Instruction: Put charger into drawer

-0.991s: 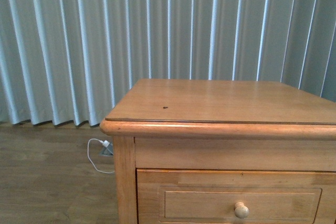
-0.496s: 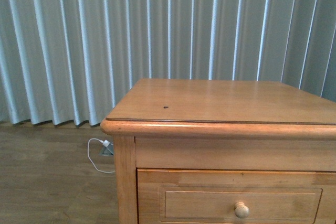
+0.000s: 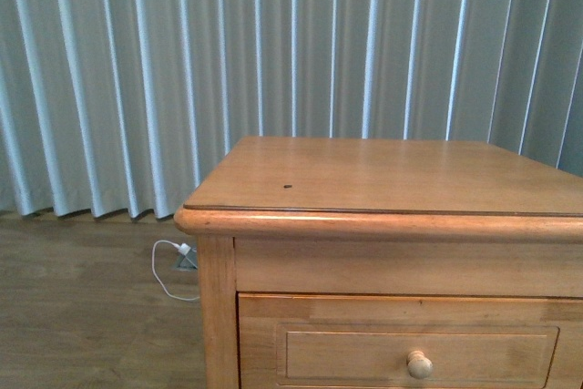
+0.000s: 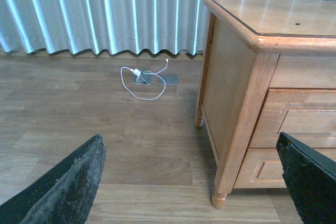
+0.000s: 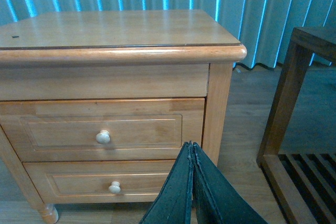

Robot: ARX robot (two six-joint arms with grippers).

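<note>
In the front view, the white cord with its plug (image 3: 173,266) lies on the floor at the lower left of the frame; this is the charger. The nightstand (image 3: 383,179) fills the right half, and its top drawer (image 3: 410,343) sits shut at the bottom edge, with the round pale knob (image 3: 419,364) at lower centre-right. The charger also appears in the left wrist view, on the floor at upper centre-left.

In the left wrist view, the left gripper (image 4: 194,182) has its jaws spread wide, one dark finger at the lower left corner and the other at the lower right, with nothing between them.

In the right wrist view, the right gripper (image 5: 191,182) shows at bottom centre with both fingers pressed together and nothing visibly held. The top drawer knob (image 5: 103,137) lies at centre left, above the lower drawer knob (image 5: 114,187).

Handling, as a judgement: the knob is rigid, smooth and rounded, so the jaws should close squarely across it and pull straight out. A charger block would be light and hard; its cable is limp and will trail, so the block is the place to grip.
</note>
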